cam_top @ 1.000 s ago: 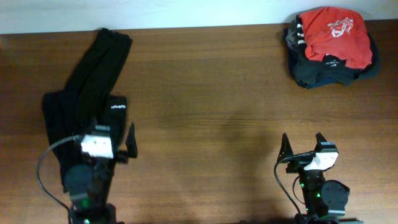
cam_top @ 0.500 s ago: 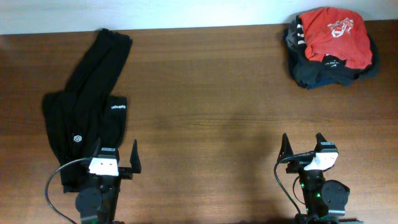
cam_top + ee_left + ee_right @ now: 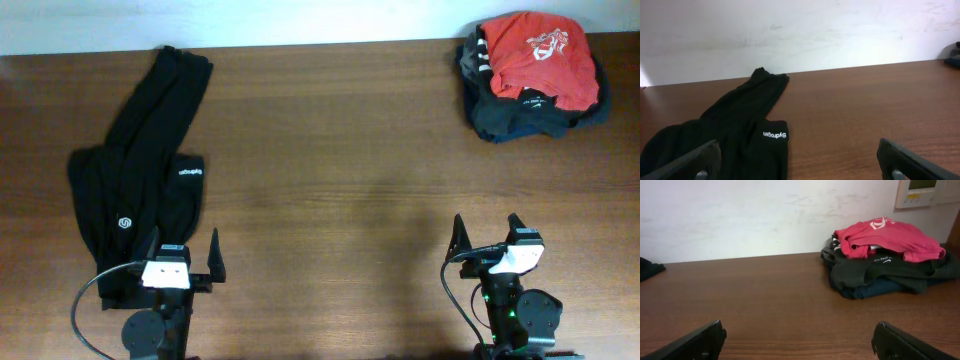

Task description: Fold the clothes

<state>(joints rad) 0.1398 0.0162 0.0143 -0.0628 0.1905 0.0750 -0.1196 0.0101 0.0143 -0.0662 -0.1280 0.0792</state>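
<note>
A black garment [image 3: 140, 160] with white lettering lies folded long at the table's left side; it also shows in the left wrist view [image 3: 735, 130]. A pile of folded clothes [image 3: 532, 75], red shirt on top, sits at the back right, and shows in the right wrist view [image 3: 885, 255]. My left gripper [image 3: 184, 252] is open and empty at the front left, above the garment's near end. My right gripper [image 3: 487, 235] is open and empty at the front right, far from the pile.
The brown wooden table [image 3: 340, 170] runs back to a white wall [image 3: 800, 30]. A white wall panel [image 3: 922, 192] hangs above the pile in the right wrist view.
My left gripper has drawn back over the black garment toward the front edge and uncovered its lower part. The right arm has not moved.
</note>
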